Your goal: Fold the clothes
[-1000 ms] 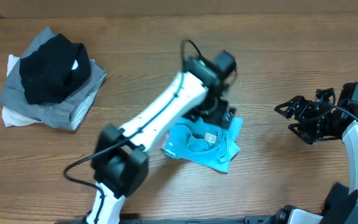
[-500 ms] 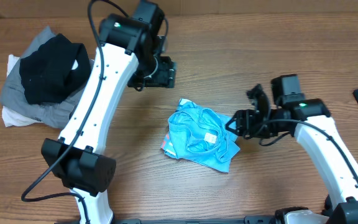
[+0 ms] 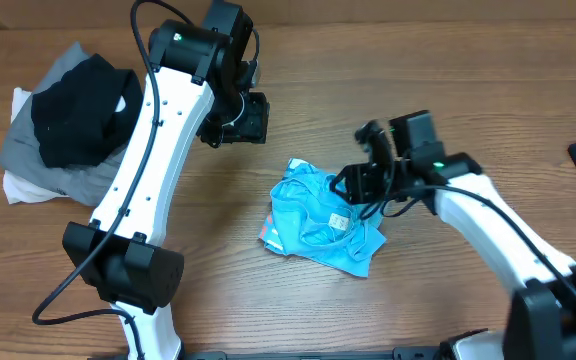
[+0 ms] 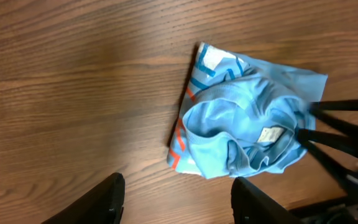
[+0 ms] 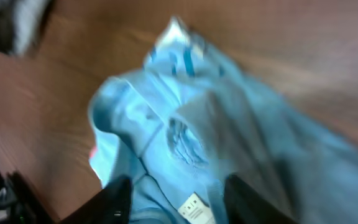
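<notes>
Wood-grain table (image 3: 468,80) bears the crumpled blue T-shirt (image 3: 318,225); at the shirt's right edge hangs the right gripper (image 3: 353,190), jaws apart, no grip discernible, far nearer than the spread, empty left gripper (image 3: 240,122) beyond the shirt's far-left corner.

The T-shirt (image 3: 318,228) is soft matt cloth; the worktop (image 3: 448,60) smooth grained wood; the arm shell (image 3: 140,150) glossy white plastic

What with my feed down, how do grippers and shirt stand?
Left gripper open, off shirt. Right gripper at shirt's edge, grip unclear. Shirt crumpled, unfolded. Nothing blocking.
</notes>
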